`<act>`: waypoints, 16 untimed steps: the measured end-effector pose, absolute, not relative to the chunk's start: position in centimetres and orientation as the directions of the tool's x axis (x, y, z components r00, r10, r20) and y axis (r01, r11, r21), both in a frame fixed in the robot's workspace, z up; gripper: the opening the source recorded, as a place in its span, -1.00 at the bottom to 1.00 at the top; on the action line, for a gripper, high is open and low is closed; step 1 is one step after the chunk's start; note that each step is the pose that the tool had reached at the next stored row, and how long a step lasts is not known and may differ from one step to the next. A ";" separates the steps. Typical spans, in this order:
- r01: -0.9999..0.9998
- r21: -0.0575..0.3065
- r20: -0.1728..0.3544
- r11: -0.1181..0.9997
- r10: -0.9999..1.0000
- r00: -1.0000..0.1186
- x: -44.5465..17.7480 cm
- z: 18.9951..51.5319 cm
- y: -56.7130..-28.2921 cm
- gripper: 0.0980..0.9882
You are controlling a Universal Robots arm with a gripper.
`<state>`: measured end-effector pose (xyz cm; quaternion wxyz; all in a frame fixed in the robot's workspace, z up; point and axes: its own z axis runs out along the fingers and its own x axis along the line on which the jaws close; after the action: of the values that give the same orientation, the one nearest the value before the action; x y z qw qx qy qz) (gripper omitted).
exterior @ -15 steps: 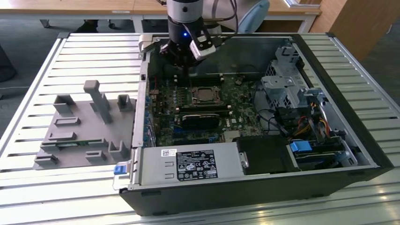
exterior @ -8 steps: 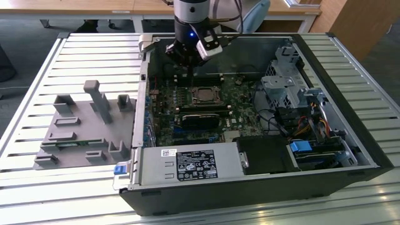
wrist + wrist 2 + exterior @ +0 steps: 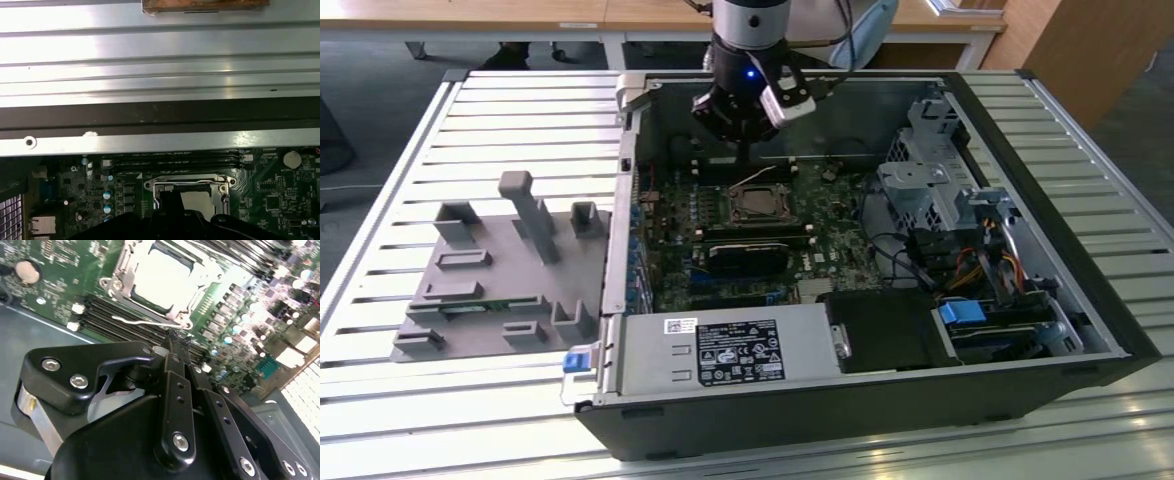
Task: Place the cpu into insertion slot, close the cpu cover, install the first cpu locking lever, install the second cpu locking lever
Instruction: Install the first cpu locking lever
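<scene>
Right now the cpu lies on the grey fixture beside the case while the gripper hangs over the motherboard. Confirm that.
Wrong in one respect: the cpu is not on the grey fixture; the second wrist view shows it on the motherboard, framed by the cpu cover. The gripper does hang over the motherboard.

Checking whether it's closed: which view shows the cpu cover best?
The second wrist view: the cpu cover is close, its frame lying down around the cpu. The exterior view shows it small; in the first wrist view the gripper hides part of it.
</scene>
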<state>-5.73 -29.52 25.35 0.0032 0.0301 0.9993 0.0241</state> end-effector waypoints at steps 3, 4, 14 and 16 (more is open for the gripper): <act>0.060 0.049 -0.005 0.997 0.060 -0.998 -5.7 25.3 -29.5 -0.95; 0.060 0.051 -0.005 0.997 0.060 -0.998 -5.7 25.3 -29.5 -0.95; 0.027 0.081 -0.025 0.996 0.029 -0.999 -5.6 24.5 -29.5 -0.95; 0.021 0.081 -0.026 0.997 0.023 -0.999 -5.4 24.3 -29.4 -0.95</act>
<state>-5.44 -29.42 24.31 0.0132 0.0108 0.9990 0.0403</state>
